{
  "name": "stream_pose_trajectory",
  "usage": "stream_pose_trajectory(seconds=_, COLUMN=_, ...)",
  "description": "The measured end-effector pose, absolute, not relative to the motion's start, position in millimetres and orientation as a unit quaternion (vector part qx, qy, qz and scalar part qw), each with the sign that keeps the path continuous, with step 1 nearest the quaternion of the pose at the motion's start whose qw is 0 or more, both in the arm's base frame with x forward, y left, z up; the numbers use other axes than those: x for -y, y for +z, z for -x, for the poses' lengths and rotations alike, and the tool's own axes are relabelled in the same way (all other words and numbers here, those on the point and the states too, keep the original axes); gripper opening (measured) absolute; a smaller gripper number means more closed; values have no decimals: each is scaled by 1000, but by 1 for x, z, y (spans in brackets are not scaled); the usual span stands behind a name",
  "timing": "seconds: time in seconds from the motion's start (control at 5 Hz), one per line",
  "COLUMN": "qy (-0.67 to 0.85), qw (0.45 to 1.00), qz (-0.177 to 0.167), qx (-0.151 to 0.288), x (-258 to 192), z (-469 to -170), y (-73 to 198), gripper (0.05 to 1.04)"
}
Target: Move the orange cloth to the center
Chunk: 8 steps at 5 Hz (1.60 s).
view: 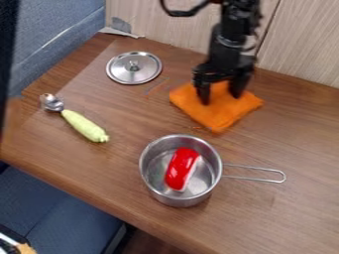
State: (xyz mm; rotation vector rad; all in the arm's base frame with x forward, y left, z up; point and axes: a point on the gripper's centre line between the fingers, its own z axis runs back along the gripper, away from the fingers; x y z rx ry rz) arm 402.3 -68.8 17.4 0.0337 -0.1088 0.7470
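Observation:
The gripper (220, 99) hangs at the upper right with its two fingers apart, tips down at the orange cloth. Flat on the table and roughly diamond-shaped, the orange cloth (217, 116) lies under the fingertips, its upper part partly hidden by the gripper. Whether the tips touch the fabric, I cannot tell.
Below the cloth stands a metal pot (156, 190) holding a red object (180, 167), its handle pointing right. A metal lid (122, 73) lies at the upper left of the wooden table (119, 173). A spoon with a pale green handle (82, 124) rests at left.

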Motion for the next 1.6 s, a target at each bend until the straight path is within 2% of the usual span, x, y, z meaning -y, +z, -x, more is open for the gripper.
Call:
stream_pose_trajectory(seconds=0.2, qy=318, qw=947, qz=-16, qx=52, x=104, z=-394, y=17, gripper=999)
stream_pose_trajectory(seconds=0.4, qy=294, qw=954, qz=-21, qx=58, x=115, z=-389, y=17, gripper=999)
stream_pose_trajectory(seconds=1.0, qy=305, qw=950, qz=-27, qx=62, x=106, z=-377, y=24, gripper=999)
stream_pose_trajectory(seconds=1.2, qy=315, qw=947, qz=0, qx=68, x=101, z=-377, y=43, gripper=999)
stream_pose_trajectory(seconds=1.6, qy=346, qw=930, qz=37, qx=117, x=79, z=-366, y=95, gripper=999)
